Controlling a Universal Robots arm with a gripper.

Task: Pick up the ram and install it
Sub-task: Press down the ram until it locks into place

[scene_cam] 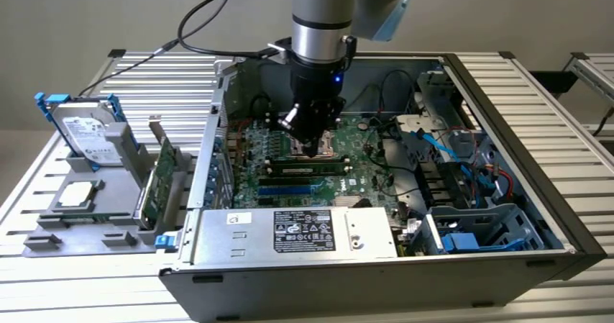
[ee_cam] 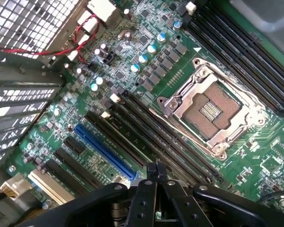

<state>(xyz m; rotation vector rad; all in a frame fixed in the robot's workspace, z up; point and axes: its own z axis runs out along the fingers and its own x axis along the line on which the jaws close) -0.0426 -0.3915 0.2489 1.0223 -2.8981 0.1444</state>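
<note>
Claw (scene_cam: 309,149) pinched fully shut with nothing in it, hanging low inside the open PC case (scene_cam: 499,107), right over the CPU socket (ee_cam: 213,113) on the motherboard (scene_cam: 360,166). Ram (scene_cam: 307,170) already sitting in a memory slot just beside the socket, toward the power supply (scene_cam: 298,233). Case parked mid-desk (scene_cam: 537,71).

Green motherboard (ee_cam: 255,161), blue slot (ee_cam: 102,149)

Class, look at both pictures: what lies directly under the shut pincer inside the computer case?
Under the shut pincer lies the green motherboard: black memory slots, with the open processor socket beside them. The pincer's black body covers the slots' near ends.
</note>
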